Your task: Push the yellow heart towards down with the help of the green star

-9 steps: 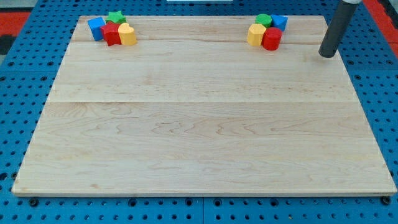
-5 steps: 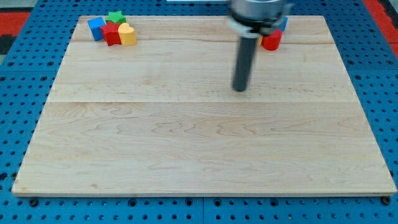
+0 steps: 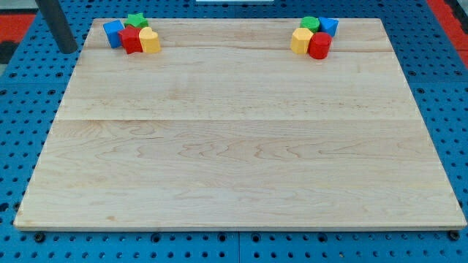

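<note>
Tip (image 3: 68, 50) now left of blocks.

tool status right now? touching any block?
Rod only, no jaws, so it holds nothing. My tip sits off the board's top-left corner, left of the blue block, clear of the green star and yellow heart.

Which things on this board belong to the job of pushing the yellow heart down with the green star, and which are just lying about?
Job: yellow heart; green star, just above it; my tip, off the board's left edge, left of that cluster.

Lying about: blue block, red star; at the view's right, yellow block, red cylinder, green block, blue block.
</note>
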Available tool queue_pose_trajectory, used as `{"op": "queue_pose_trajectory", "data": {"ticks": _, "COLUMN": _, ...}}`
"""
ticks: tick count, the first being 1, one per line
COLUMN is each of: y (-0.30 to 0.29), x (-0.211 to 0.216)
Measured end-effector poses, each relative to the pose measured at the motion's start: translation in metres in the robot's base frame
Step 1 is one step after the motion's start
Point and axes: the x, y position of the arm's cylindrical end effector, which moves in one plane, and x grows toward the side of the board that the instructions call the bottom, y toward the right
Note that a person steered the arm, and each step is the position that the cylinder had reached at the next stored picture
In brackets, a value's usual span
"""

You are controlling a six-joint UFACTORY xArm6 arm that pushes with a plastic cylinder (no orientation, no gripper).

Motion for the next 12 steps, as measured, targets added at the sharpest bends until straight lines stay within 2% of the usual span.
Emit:
{"op": "queue_pose_trajectory", "data": {"ticks": 1, "y": 0.000, "x": -0.018}}
{"op": "queue_pose_trajectory", "data": {"ticks": 2, "y": 0.009, "x": -0.062}}
{"op": "queue_pose_trajectory", "data": {"ticks": 3, "y": 0.025, "x": -0.087}}
{"op": "queue_pose_trajectory", "data": {"ticks": 4, "y": 0.060, "x": -0.086}}
{"op": "queue_pose_trajectory", "data": {"ticks": 5, "y": 0.136, "x": -0.086}}
{"op": "queue_pose_trajectory", "data": {"ticks": 6, "y": 0.158, "x": -0.085}}
{"op": "queue_pose_trajectory", "data": {"ticks": 7, "y": 0.170, "x": -0.074}}
{"op": "queue_pose_trajectory", "data": {"ticks": 9, "y": 0.122, "x": -0.016}}
{"op": "queue_pose_trajectory", "data": {"ticks": 11, "y": 0.167, "x": 0.022}}
{"op": "queue_pose_trajectory", "data": {"ticks": 12, "y": 0.170, "x": 0.061}}
